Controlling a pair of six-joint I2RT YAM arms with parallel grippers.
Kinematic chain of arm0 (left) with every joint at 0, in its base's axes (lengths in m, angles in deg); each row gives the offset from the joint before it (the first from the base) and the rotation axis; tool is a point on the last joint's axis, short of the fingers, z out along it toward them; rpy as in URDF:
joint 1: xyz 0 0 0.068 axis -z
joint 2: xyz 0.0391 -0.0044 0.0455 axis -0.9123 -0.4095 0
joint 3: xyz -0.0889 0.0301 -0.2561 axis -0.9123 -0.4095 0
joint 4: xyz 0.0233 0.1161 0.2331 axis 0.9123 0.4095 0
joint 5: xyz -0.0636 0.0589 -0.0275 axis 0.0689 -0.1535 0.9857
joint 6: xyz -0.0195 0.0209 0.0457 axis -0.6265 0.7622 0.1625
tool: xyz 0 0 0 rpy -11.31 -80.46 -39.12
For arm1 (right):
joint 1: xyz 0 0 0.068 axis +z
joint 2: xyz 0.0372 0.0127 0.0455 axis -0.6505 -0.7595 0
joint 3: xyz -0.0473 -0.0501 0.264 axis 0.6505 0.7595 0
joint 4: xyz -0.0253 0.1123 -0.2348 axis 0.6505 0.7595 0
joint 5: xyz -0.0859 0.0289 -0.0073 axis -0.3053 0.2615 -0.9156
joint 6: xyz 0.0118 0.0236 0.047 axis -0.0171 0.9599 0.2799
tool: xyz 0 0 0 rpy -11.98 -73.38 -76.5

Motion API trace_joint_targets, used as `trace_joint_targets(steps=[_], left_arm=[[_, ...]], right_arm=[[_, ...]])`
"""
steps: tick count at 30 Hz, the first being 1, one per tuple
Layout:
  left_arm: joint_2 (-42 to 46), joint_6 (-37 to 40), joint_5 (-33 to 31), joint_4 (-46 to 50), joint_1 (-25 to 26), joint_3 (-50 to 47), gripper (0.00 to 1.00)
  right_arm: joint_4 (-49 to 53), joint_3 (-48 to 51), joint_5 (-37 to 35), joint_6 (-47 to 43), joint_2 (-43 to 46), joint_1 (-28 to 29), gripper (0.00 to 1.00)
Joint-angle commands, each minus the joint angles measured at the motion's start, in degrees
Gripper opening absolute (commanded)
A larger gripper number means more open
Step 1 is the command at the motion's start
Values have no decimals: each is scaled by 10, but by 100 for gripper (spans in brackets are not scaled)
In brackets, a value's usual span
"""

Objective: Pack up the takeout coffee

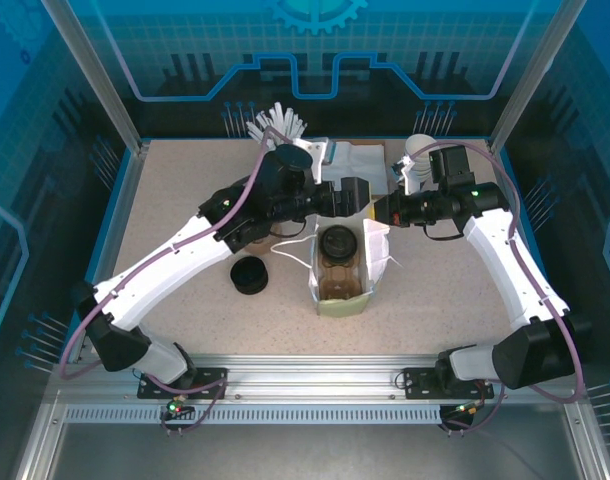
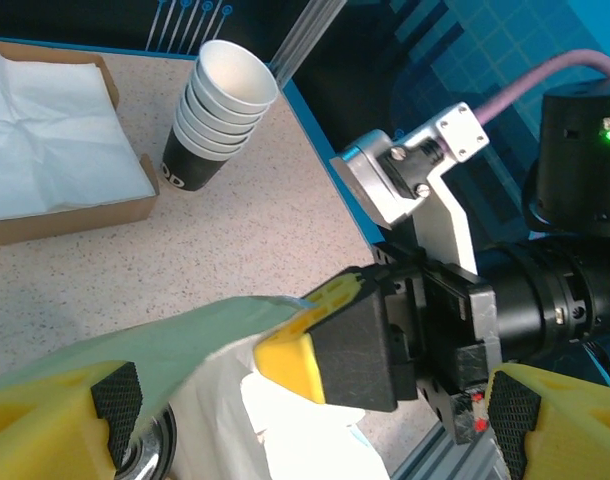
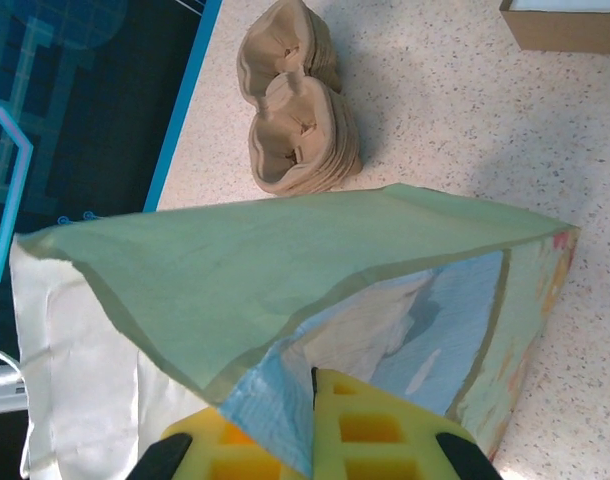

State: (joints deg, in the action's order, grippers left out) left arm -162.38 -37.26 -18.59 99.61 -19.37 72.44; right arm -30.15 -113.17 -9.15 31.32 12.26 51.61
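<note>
The takeout coffee (image 1: pixel 337 243), a cup with a round black lid, stands inside the open pale green paper bag (image 1: pixel 342 290) at the table's middle. My right gripper (image 1: pixel 378 212) is shut on the bag's far right rim. In the right wrist view its yellow fingers (image 3: pixel 365 430) pinch the bag's (image 3: pixel 285 270) edge. My left gripper (image 1: pixel 362 199) hovers open just above the bag's far rim, beside the right gripper. In the left wrist view its wide-apart yellow fingers (image 2: pixel 45 420) frame the right gripper (image 2: pixel 325 345) and the bag (image 2: pixel 145 345), holding nothing.
A loose black lid (image 1: pixel 249 276) lies left of the bag. A stack of lidless cups (image 2: pixel 220 110) and a cardboard box of napkins (image 2: pixel 55 150) stand at the back. Brown cup carriers (image 3: pixel 295 120) sit left of the bag, under my left arm.
</note>
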Motion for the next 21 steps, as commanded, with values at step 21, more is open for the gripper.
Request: trace_joint_targets(steps=[21], left_arm=[[40,-9,-196,105,-207,-27,91]], right_arm=[[-35,-5,49,16,-25,0,3]])
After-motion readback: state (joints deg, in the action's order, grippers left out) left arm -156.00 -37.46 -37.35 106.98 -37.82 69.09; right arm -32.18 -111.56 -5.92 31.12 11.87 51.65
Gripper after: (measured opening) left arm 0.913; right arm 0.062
